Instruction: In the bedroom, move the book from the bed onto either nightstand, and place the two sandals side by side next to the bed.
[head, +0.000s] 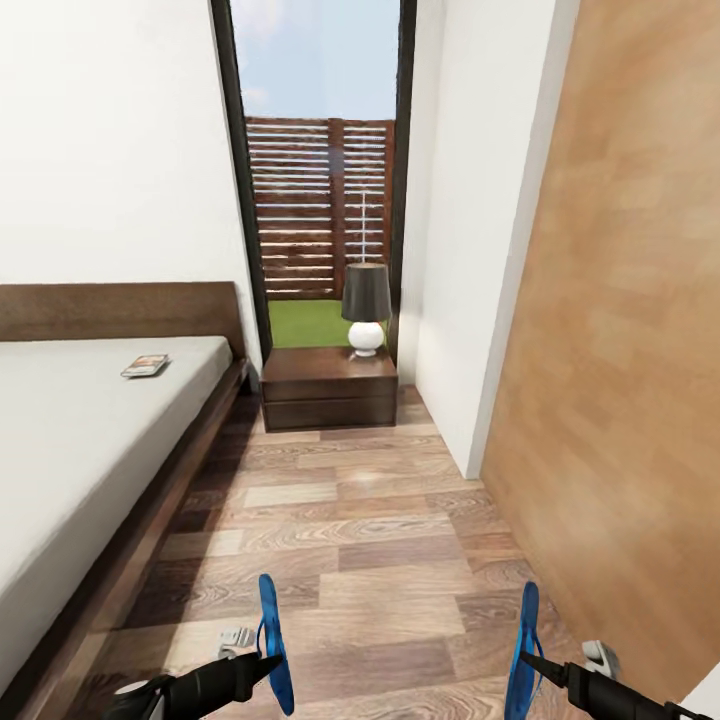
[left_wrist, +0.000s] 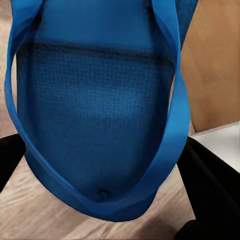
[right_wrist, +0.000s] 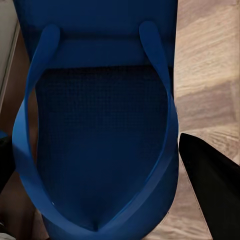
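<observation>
**Supports: bed, nightstand, floor**

I see the bed (head: 90, 440) ahead and left of my left gripper (head: 275, 662), dark wood frame, pale mattress. The book (head: 146, 366) lies flat on the mattress near the headboard, well ahead of that gripper. The nightstand (head: 328, 388) sits straight ahead between both grippers' lines, just beside the bed's head end, against the window. A black-shaded lamp (head: 366, 308) with a round white base stands on its top, toward the far right corner. The wood-plank floor (head: 360, 540) runs from under my grippers up to the nightstand.
</observation>
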